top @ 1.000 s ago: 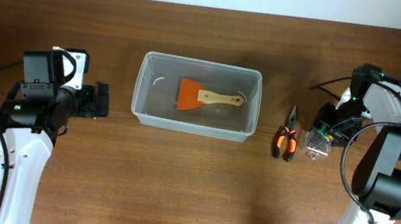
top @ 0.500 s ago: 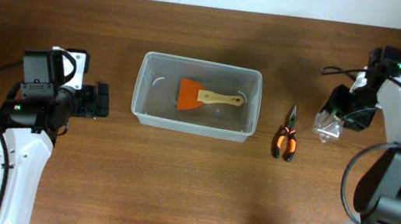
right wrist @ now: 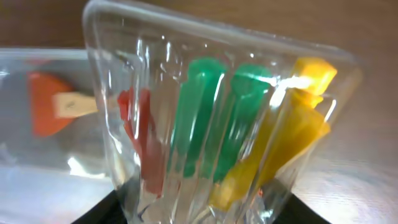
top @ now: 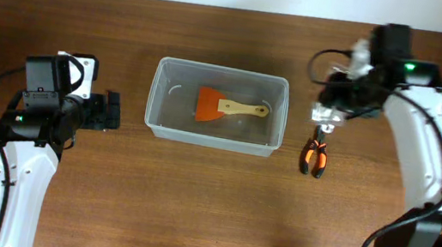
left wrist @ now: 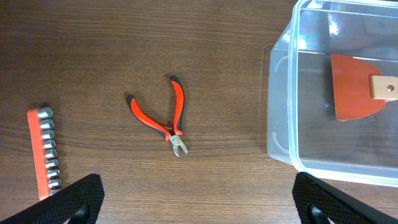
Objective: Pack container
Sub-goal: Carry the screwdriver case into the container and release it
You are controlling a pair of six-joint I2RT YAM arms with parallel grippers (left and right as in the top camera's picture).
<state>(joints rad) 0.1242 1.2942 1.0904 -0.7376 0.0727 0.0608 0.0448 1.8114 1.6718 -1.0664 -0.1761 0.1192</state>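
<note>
The clear container sits mid-table with an orange scraper with a wooden handle inside; its corner also shows in the left wrist view and behind the packet in the right wrist view. My right gripper is shut on the clear packet of coloured screwdrivers, holding it above the table just right of the container. My left gripper is open and empty, left of the container.
Orange-handled pliers lie right of the container, below the right gripper. In the left wrist view, small red cutters and an orange socket strip lie on the wood left of the container.
My right gripper has lifted the screwdriver packet off the table at the right and carried it left and up, toward the container's right end. The left arm has not moved.
</note>
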